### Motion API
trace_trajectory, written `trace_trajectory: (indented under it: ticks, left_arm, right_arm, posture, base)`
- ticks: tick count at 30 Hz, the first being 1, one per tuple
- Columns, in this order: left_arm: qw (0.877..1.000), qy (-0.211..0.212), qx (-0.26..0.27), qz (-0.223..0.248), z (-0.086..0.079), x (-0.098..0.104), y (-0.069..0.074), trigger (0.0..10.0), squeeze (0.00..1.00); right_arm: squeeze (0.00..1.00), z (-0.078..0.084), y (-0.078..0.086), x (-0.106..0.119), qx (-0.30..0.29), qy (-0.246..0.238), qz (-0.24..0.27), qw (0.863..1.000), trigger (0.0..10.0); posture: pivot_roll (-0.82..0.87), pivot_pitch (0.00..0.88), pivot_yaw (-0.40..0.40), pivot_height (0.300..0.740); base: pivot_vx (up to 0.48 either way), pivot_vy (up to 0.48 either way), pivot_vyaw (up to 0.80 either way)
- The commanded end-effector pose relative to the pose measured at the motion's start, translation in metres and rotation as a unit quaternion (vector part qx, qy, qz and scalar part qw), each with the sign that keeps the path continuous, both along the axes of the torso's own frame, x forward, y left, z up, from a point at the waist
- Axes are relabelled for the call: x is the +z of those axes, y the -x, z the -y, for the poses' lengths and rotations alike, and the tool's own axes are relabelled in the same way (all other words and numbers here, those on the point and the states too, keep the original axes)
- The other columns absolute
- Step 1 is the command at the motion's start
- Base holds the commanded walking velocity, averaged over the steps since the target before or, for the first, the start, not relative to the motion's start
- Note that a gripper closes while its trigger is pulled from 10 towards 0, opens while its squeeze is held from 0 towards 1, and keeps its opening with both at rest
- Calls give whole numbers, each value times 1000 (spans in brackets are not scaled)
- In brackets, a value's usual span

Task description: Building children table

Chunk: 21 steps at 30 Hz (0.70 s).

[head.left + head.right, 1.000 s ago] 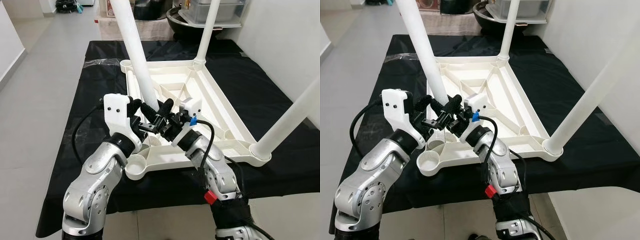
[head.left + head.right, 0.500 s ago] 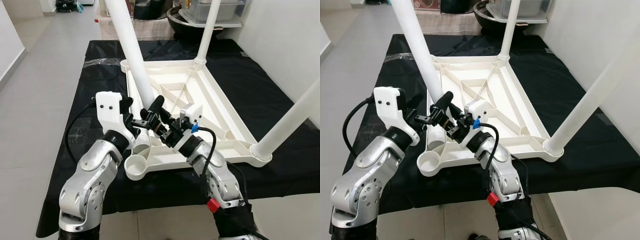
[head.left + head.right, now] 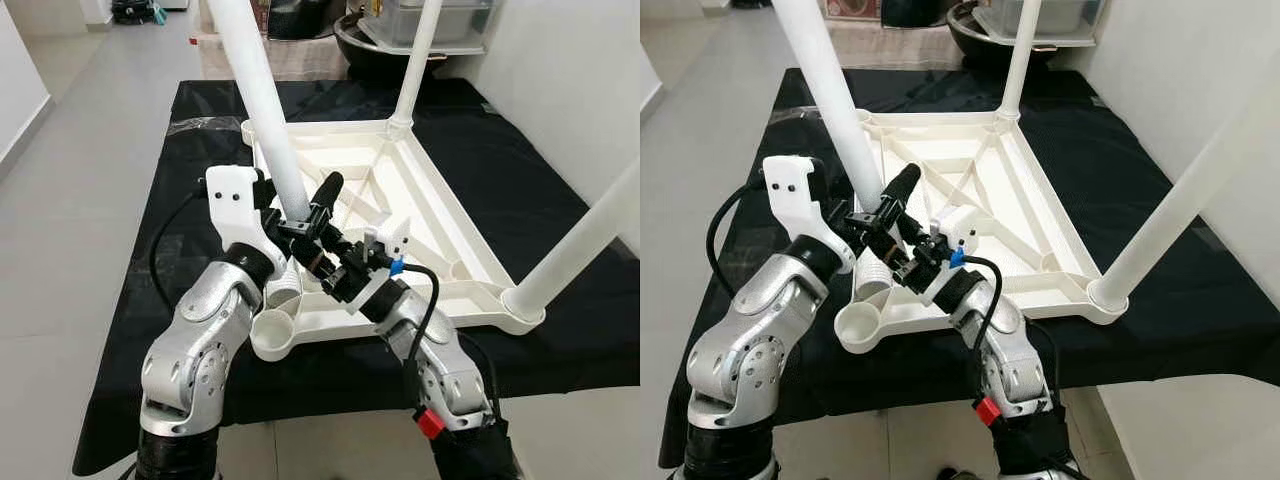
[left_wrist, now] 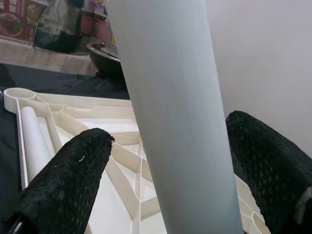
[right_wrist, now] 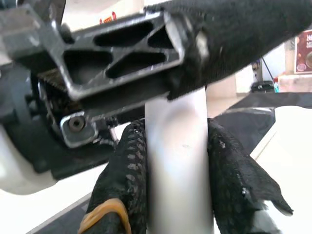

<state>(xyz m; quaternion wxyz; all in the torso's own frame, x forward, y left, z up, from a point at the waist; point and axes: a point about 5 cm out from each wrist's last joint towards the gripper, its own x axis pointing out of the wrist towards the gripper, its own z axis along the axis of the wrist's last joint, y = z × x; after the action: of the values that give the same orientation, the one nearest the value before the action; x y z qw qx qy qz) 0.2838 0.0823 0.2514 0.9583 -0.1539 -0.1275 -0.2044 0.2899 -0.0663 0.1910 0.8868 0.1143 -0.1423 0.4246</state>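
Upturned white table top (image 3: 420, 215) lies on a black cloth (image 3: 190, 170); two legs already stand at its 12 and 4 o'clock corners. A third white leg (image 3: 262, 110) slants over the near-left corner socket (image 3: 272, 335) (at 7 o'clock). Left gripper (image 3: 303, 215): fingers apart, straddling the leg; the wrist view shows a clear gap only on the left side. Right gripper (image 5: 178, 165): fingers clamped on the leg, just below the left gripper.

No readable text anywhere.
A red printed poster (image 4: 17, 19) far behind the white plastic table leg (image 4: 170, 112) carries markings, but they are too blurred and small to read.
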Motion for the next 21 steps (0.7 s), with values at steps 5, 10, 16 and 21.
trace_trajectory:
  ticks: [5,10,16,21]
  left_arm:
    - [1000,4,-1,2,2,0,-2,10000,0]
    - [1000,3,-2,4,3,1,-3,10000,0]
    - [1000,5,1,7,2,1,-5,0,0]
    - [1000,4,5,8,1,0,-5,0,0]
  right_arm:
    - [0,-4,9,8,24,-3,33,999,0]
    - [0,-6,11,7,32,-1,33,999,0]
    - [0,-9,16,6,42,4,39,998,0]
    - [0,-11,20,6,53,6,44,998,0]
  posture:
    - [45,104,-64,740]
    - [43,106,-64,740]
    - [43,105,-61,740]
    - [39,100,-60,740]
  base:
    - [0,0,0]
    - [0,0,0]
    - [0,0,0]
    - [0,0,0]
